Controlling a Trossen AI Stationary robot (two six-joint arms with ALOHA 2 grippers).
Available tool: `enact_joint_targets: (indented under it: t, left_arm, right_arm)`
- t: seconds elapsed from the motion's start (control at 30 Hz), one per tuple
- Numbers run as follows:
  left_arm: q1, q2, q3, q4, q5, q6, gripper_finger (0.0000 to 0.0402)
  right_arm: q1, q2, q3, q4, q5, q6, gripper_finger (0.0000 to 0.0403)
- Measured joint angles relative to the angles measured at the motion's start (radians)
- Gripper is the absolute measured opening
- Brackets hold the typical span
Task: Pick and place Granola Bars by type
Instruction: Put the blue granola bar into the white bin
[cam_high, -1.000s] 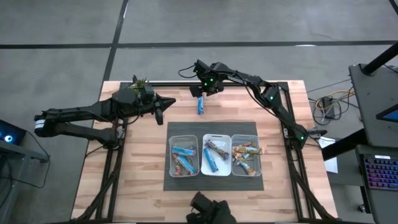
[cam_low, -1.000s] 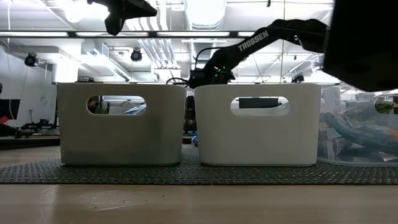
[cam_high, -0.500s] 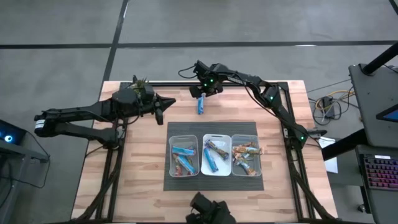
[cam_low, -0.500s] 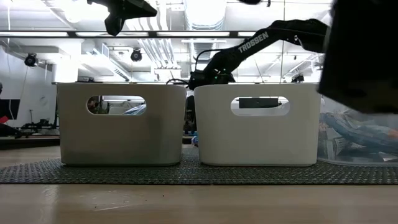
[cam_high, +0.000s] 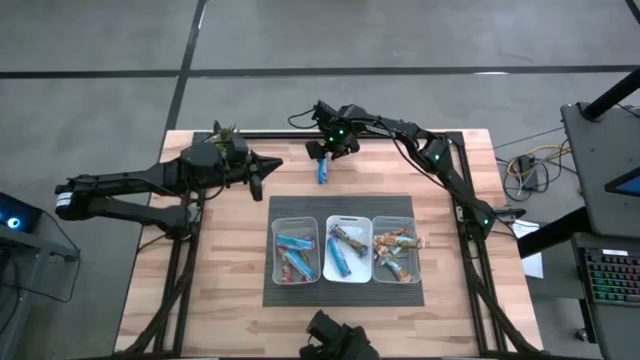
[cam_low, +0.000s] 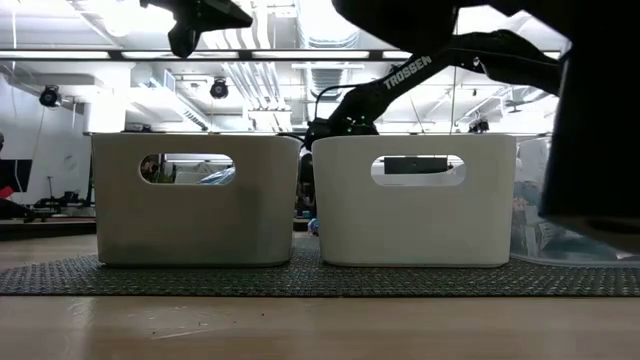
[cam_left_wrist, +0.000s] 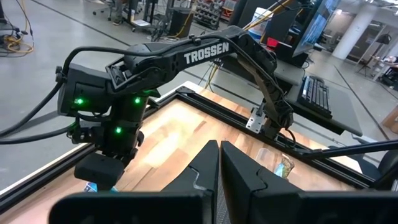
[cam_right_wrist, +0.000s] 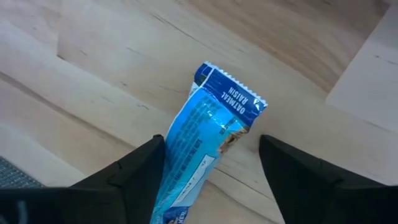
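Table: wood top fills centre of high view. Three bins sit lower centre on dark mat, each holding sorted bars.

Your left gripper, left of centre: jaws closed, empty.

Your right gripper, upper centre: fingers spread wide, straddling blue granola bar lying on wood; contact with wrapper not discernible.
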Motion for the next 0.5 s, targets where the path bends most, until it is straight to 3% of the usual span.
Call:
enact_joint_targets:
  t: [0.5]
  left_arm:
    - [0.000, 0.000, 0.000, -0.001, 0.000, 0.007, 0.0000]
  right_arm:
    - [0.007, 0.000, 0.000, 0.050, -0.057, 0.014, 0.0204]
